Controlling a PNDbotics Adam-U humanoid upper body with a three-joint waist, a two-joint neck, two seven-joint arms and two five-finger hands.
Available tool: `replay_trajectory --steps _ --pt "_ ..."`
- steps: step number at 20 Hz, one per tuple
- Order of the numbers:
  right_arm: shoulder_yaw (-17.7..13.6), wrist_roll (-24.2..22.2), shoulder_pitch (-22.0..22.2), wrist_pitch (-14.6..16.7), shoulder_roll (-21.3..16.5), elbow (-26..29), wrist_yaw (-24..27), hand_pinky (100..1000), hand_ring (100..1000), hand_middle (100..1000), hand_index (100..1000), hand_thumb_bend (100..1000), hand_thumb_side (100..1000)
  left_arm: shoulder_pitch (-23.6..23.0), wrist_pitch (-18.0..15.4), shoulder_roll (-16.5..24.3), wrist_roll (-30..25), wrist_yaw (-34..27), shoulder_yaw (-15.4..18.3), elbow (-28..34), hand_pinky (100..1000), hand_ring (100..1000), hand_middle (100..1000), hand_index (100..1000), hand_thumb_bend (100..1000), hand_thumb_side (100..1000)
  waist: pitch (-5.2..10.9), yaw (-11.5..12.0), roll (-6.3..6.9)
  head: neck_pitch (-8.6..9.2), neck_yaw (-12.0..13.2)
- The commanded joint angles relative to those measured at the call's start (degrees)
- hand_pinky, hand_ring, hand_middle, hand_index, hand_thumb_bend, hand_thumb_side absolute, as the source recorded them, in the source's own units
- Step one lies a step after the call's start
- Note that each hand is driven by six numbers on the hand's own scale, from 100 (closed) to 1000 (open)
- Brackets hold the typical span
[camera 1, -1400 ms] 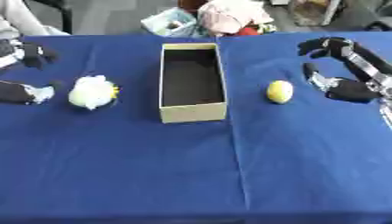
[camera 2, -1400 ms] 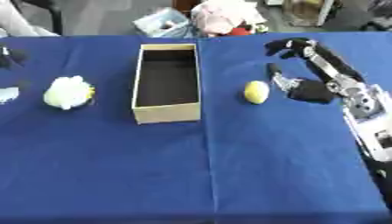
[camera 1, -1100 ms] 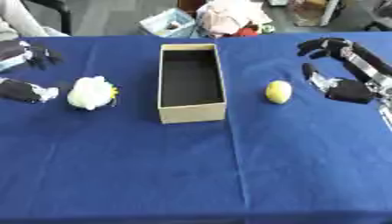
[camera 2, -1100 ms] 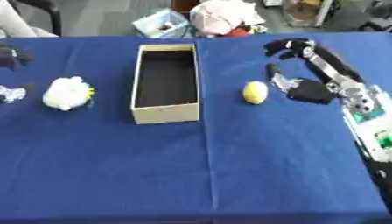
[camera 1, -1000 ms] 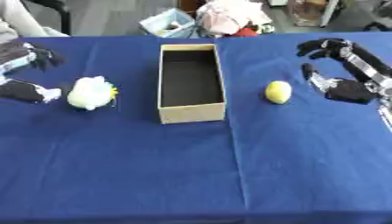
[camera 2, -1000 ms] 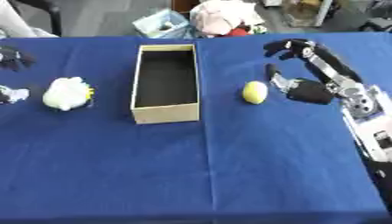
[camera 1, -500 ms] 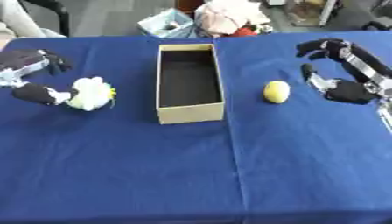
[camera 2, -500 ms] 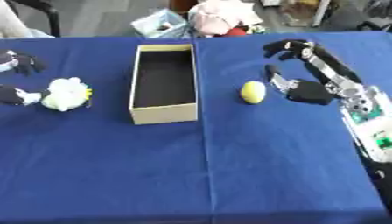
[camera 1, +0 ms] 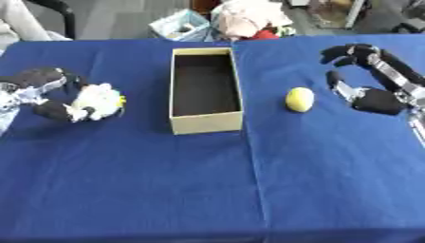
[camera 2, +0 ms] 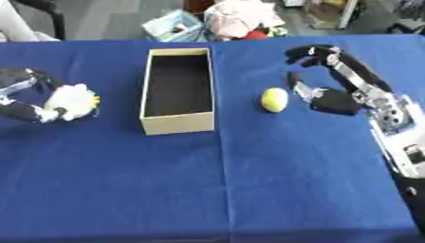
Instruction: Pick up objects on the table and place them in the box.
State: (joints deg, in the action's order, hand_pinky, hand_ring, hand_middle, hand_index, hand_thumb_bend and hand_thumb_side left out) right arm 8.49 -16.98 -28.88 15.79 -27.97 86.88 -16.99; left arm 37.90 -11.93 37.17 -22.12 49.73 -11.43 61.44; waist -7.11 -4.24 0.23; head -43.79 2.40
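Observation:
An open tan box with a dark, bare inside stands lengthwise at the table's middle. Left of it a white fluffy toy with a yellow spot rests on the blue cloth. My left hand comes in from the left edge and reaches the toy's left side, fingers still open and thumb against its lower left. A yellow egg-shaped object lies right of the box. My right hand hovers just right of it, fingers spread and arched, a small gap between thumb and object.
The blue tablecloth stretches wide in front of the box. Beyond the far edge lie a light blue basket and a pink-white bundle. A chair and a sleeve show at the far left corner.
My left hand has moved right from the table's left edge and reached the white toy's left side. The right hand and the yellow object have hardly moved.

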Motion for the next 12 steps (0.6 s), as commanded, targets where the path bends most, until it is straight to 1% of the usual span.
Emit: replay_trajectory --steps 1,2,6,7,9,10,11,12 --pt "-0.39 -0.23 -0.76 0.13 -0.72 0.48 0.45 811 894 724 866 100 603 1.39 0.43 0.47 2.38 2.01 0.8 -0.55 708 673 710 870 312 552 0.8 -0.1 -0.02 -0.33 0.21" --pt "-0.38 -0.24 -0.76 0.14 -0.67 0.48 0.46 811 894 724 866 100 603 1.39 0.61 0.18 3.22 2.51 0.91 -0.91 696 658 702 864 299 547 0.79 -0.14 -0.02 -0.33 0.22" --pt "-0.36 -0.31 -0.77 0.14 -0.54 0.45 0.49 811 894 724 866 100 604 1.29 0.58 -0.69 5.13 3.79 1.02 -2.34 688 649 698 860 292 543 0.77 -0.24 -0.04 -0.33 0.24" --pt "-0.36 -0.32 -0.77 0.15 -0.53 0.45 0.49 811 894 724 866 100 603 1.26 0.49 -0.79 5.34 3.96 1.02 -2.54 624 580 623 811 217 505 0.76 -0.25 -0.05 -0.33 0.22" --pt "-0.4 -0.28 -0.74 0.12 -0.51 0.43 0.49 811 894 724 866 100 605 0.87 0.32 -1.33 7.15 5.05 1.04 -2.82 584 535 578 770 163 490 0.67 -0.32 -0.07 -0.33 0.18" --pt "-0.4 -0.28 -0.73 0.11 -0.49 0.43 0.49 811 894 724 866 100 605 0.73 0.23 -1.49 8.4 5.73 1.04 -2.93 553 496 535 726 112 474 0.65 -0.33 -0.07 -0.33 0.19" --pt "-0.4 -0.27 -0.74 0.11 -0.49 0.43 0.48 811 894 724 866 100 605 0.6 0.16 -1.6 9.81 6.42 1.04 -2.95 536 476 513 703 100 467 0.63 -0.34 -0.08 -0.33 0.21" --pt "-0.42 -0.26 -0.75 0.11 -0.49 0.43 0.48 811 894 724 866 100 603 0.49 0.12 -1.69 11.18 7.05 1.04 -2.98 492 431 467 655 100 464 0.61 -0.33 -0.08 -0.33 0.21"
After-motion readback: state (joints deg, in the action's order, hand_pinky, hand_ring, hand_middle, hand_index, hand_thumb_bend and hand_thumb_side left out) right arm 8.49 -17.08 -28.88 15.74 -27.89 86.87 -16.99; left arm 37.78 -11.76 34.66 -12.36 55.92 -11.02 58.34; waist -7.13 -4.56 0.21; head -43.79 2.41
